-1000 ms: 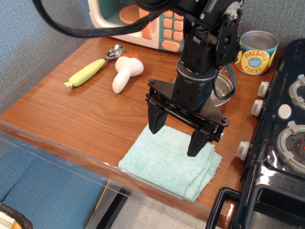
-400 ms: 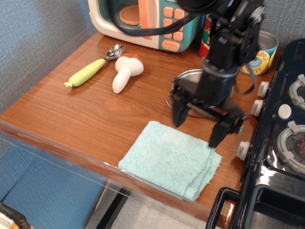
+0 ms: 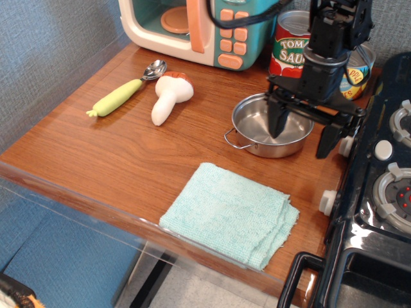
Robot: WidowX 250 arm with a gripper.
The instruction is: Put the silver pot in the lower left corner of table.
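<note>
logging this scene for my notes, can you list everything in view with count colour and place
silver pot: 1, shiny steel, right of table centre, wire handle facing front left
table: 1, brown wood grain, clear front edge
cloth: 1, pale teal, folded, front edge
toy mushroom: 1, white with orange cap, left of pot
spoon: 1, metal bowl, green handle, far left
toy microwave: 1, cream, teal and orange, back
tomato sauce can: 1, red label, behind pot
pineapple slices can: 1, yellow label, back right, partly hidden
toy stove: 1, black, right edge
gripper: 1, black, open, one finger inside pot, other outside its right rim
</note>
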